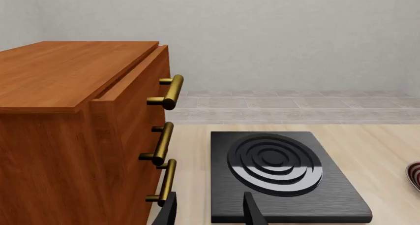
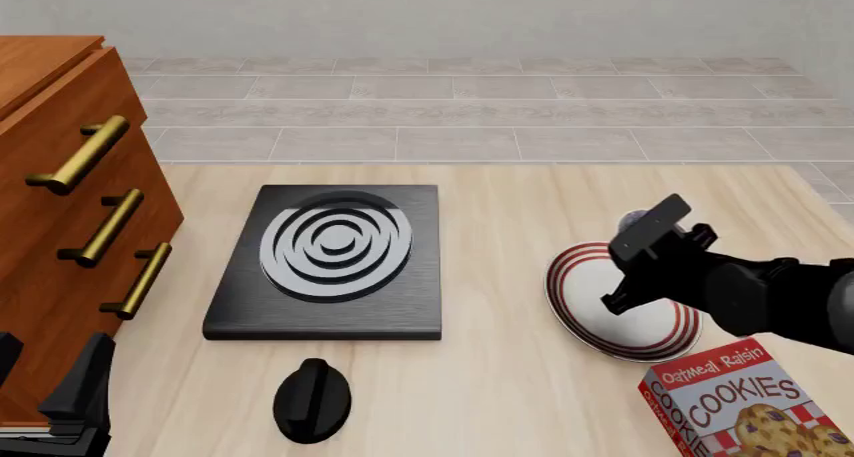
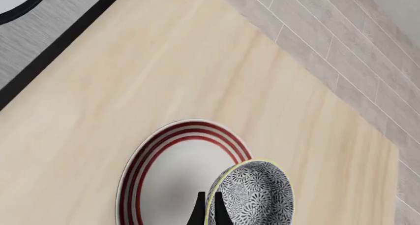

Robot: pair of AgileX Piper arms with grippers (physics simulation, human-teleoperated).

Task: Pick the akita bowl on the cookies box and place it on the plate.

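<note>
Right claw (image 3: 208, 212): fingers nearly together, pinching the rim of the akita bowl (image 3: 253, 195) between them; held above the plate (image 2: 587, 307).
Akita bowl: speckled inside, yellowish rim; carried over the plate's 2 o'clock edge in the right wrist view, partly overhanging bare tabletop (image 2: 534, 217); mostly hidden behind the claw in the front view.
Plate: white with dark-red rings, at 3 o'clock of the black slab (image 2: 334, 262).
Cookies box (image 2: 747, 402): at the plate's 5 o'clock, no bowl on it.
Left claw (image 1: 210, 210): fingers spread, nothing between them; beside the wooden drawer cabinet (image 2: 67, 207).
Black knob (image 2: 311, 400): at the slab's 6 o'clock.
</note>
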